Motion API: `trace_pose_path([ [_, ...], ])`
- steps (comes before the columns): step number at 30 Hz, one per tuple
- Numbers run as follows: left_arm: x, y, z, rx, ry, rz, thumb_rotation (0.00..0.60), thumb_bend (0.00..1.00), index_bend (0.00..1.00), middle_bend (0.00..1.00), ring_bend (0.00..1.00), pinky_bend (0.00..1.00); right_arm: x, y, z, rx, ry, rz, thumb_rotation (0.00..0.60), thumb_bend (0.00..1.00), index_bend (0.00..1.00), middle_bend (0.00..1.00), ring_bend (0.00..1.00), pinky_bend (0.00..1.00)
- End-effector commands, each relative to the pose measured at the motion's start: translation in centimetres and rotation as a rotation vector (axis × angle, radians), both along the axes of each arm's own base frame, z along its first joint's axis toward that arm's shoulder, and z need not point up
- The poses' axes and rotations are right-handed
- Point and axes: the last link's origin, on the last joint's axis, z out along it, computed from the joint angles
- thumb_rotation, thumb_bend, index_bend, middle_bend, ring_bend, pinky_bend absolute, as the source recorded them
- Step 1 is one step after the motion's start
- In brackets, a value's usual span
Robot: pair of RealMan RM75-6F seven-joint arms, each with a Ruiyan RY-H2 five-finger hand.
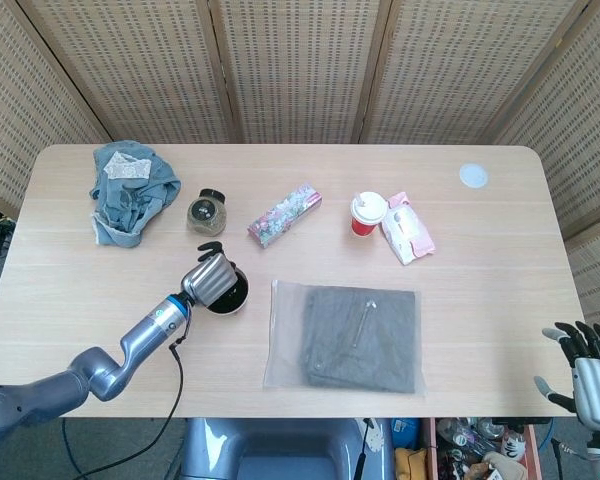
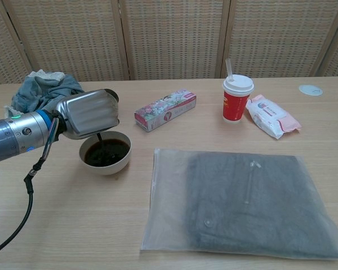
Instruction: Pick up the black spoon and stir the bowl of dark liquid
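Spoon [image 2: 100, 139] is already picked up, pinched in the left hand [image 2: 89, 113] and dipped in the bowl [image 2: 106, 152] right under it, so only stirring is left.

A light wooden table [image 1: 500, 300] is carrying a bowl of dark liquid [image 2: 106, 153], bagged grey garment [image 2: 245, 197], floral box [image 2: 165, 109], red cup [image 2: 237, 99], wipes pack [image 2: 272, 116], jar [image 1: 207, 211], crumpled cloth [image 1: 128, 190] and white disc [image 1: 472, 176].

Left robot hand [image 2: 89, 114] fisted; right robot hand [image 1: 584, 358] splayed.
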Motion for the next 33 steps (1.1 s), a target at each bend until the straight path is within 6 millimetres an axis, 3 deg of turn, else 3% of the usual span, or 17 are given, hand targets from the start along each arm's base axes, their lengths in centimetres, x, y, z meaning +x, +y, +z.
trace_pose_path([
  [1, 0.2, -0.2, -0.1, -0.004, -0.009, 0.004, 0.6, 0.41, 0.66, 0.82, 0.65, 0.54, 0.0, 0.0, 0.0, -0.001, -0.001, 0.0, 0.6, 0.34, 0.29, 0.3, 0.15, 0.12],
  [16, 1.9, 0.8, -1.5, 0.02, -0.013, -0.005, 0.6, 0.41, 0.66, 0.82, 0.65, 0.54, -0.2, 0.4, 0.2, -0.01, 0.004, -0.017, 0.6, 0.34, 0.29, 0.3, 0.15, 0.12],
  [33, -0.8, 1.3, 0.2, 0.045, -0.014, 0.063, 0.6, 0.41, 0.66, 0.82, 0.65, 0.54, 0.0, 0.2, 0.0, -0.003, 0.001, -0.007, 0.6, 0.34, 0.29, 0.3, 0.15, 0.12],
])
